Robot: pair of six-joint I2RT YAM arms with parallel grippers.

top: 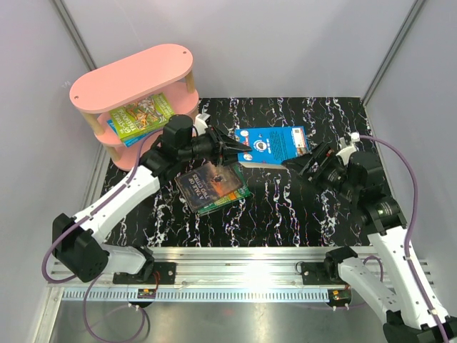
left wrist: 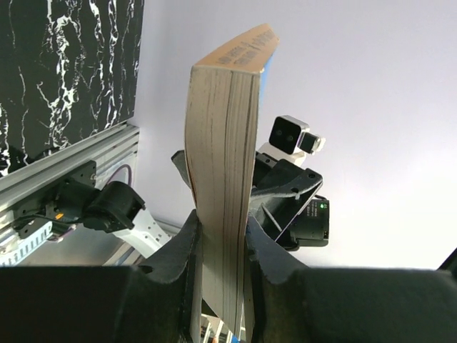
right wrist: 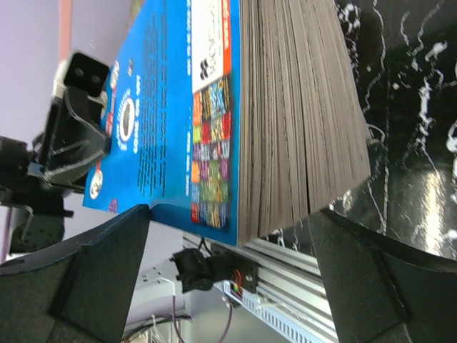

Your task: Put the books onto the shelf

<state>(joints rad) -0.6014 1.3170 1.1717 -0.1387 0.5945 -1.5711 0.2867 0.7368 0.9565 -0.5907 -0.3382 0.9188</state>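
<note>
Three pink oval boards on pale posts make up the shelf (top: 136, 68), at the far left corner. A green cartoon-covered book (top: 143, 114) already lies flat on its middle tier, with what may be a second book's blue edge under it.

Next to the right, the left gripper (top: 230, 148) is clamped on the left edge of the blue book (top: 275, 143) and holds it up off the marbled black mat (top: 300, 207). In the left wrist view its fingers (left wrist: 182, 250) press both covers, with the page block standing on edge between them. That grip suits the arm nearest the shelf, but it is the carrier only for now.

Below that claw, a dark book (top: 211, 180) rests on the mat on top of a green-edged book (top: 232, 199). Both are yet to be shelved.

Farther right, the right gripper (top: 303, 158) is spread wide around the blue book's other end. Its fingers (right wrist: 107, 250) stand clear of cover and pages, about to close on the book and take it over from the left gripper.

The blue book is a glossy paperback, bright blue with small coloured cover thumbnails and greyish, slightly fanned pages.
</note>
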